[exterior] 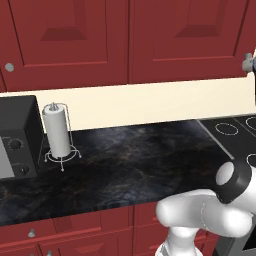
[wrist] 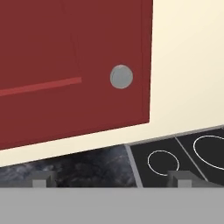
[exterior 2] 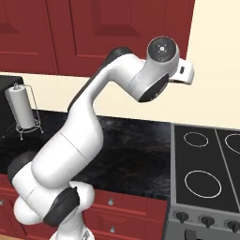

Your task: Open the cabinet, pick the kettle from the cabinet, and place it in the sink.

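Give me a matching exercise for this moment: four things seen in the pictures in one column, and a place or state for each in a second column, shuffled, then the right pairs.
Things:
1. cabinet
2. paper towel roll
3. stove
4. gripper

Places or states:
A. upright in a wire holder on the dark counter
B. open, holding nothing, aimed near the round knob
C. door shut, silver knob at its lower corner
D. black top with white ring burners, beside the counter

Pairs: 1-C, 2-A, 3-D, 4-B

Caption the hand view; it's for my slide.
Open fingers face the closed cabinet and its knob.
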